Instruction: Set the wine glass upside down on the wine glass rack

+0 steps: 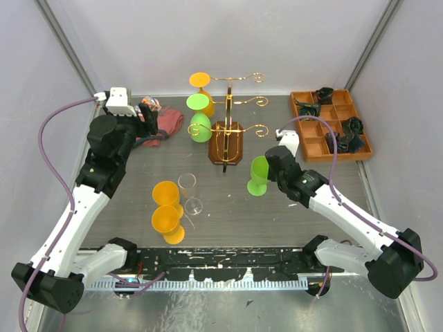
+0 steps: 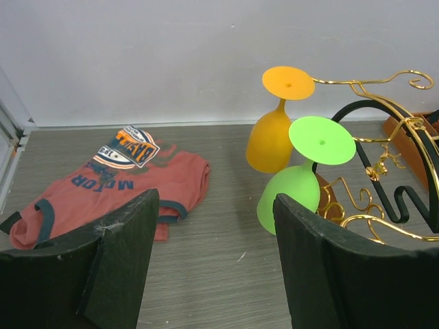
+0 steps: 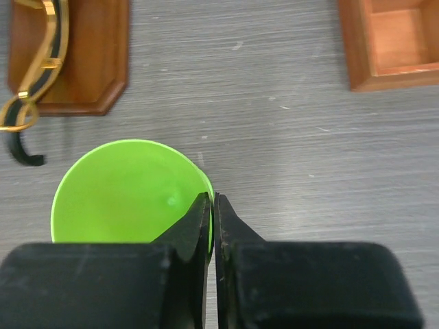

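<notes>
The right gripper [image 3: 212, 205] is pinched tight on the rim of an upright lime-green plastic wine glass [image 3: 123, 192], just right of the gold wire rack [image 1: 227, 135] on its brown wooden base, mid-desk. One orange glass [image 2: 271, 140] and one green glass [image 2: 291, 199] hang inverted on its left arms. Two orange goblets [image 1: 166, 194] and one clear glass [image 1: 188, 187] sit near-left. Open desk separates the held glass from the brown compartment tray [image 1: 339, 157] in the far right corner. The left gripper [image 2: 216, 205] gapes wide, holding nothing, by a red printed shirt [image 2: 103, 185].

A grey wood-grain tabletop [image 1: 228, 207] sits enclosed by plain, pale grey-white wall panels [image 1: 228, 34] at the back and both sides, joined by slim metal corner posts [image 1: 68, 48]. Soft, even light casts only faint shadows.
</notes>
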Robot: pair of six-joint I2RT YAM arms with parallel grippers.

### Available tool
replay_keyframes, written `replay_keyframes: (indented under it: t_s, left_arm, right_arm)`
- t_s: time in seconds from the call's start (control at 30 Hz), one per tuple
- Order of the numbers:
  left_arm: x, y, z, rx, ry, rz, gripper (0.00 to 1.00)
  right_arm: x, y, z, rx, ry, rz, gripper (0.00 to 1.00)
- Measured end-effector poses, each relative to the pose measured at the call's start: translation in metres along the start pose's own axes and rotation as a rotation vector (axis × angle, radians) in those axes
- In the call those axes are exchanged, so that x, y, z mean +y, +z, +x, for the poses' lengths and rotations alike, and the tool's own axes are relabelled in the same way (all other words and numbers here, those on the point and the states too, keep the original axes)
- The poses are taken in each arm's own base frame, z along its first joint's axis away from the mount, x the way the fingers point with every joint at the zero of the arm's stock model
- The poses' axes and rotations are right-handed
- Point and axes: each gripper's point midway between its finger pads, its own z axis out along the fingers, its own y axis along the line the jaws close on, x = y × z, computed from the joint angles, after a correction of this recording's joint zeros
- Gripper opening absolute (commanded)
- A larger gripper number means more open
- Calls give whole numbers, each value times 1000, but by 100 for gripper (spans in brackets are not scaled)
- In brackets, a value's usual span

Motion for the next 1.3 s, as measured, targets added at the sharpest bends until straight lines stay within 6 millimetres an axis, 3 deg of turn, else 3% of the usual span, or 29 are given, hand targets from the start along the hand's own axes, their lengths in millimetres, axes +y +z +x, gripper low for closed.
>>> replay_keyframes:
  t_s: [0.17,0.3,0.47,0.6,0.77,0.87,0.97,1.1,1.2,1.3]
  left_arm:
    - [1,0,-3,8,1,-7,74]
    - [-6,2,-22,-13,-25,14,75]
    - [-16,0,-45,-53,-80,56,74]
    - [-24,1,-52,-55,-146,77,72]
    - [-38,5,-55,-39,-296,119,70]
    - [-44,8,-62,-37,-421,126,70]
    - [-50,9,-74,-49,-541,136,70]
    - [-58,7,-93,-66,-745,157,69]
    - [-62,5,-100,-61,-899,167,67]
    - [-64,5,-104,-51,-1055,171,65]
  right_arm:
    - [-40,2,-6,-3,-3,144,1]
    - [-79,-5,-29,-30,-9,290,1]
    - [-107,-36,-105,-172,1,396,1]
    - [-111,-77,-178,-336,0,417,1]
    - [-108,-107,-242,-454,-40,423,1]
    - [-95,-109,-269,-514,-82,377,1]
    - [-68,-110,-284,-578,-152,285,1]
    - [-2,-121,-294,-721,-266,109,1]
    - [61,-135,-287,-836,-364,-42,1]
    - [107,-150,-279,-929,-423,-153,1]
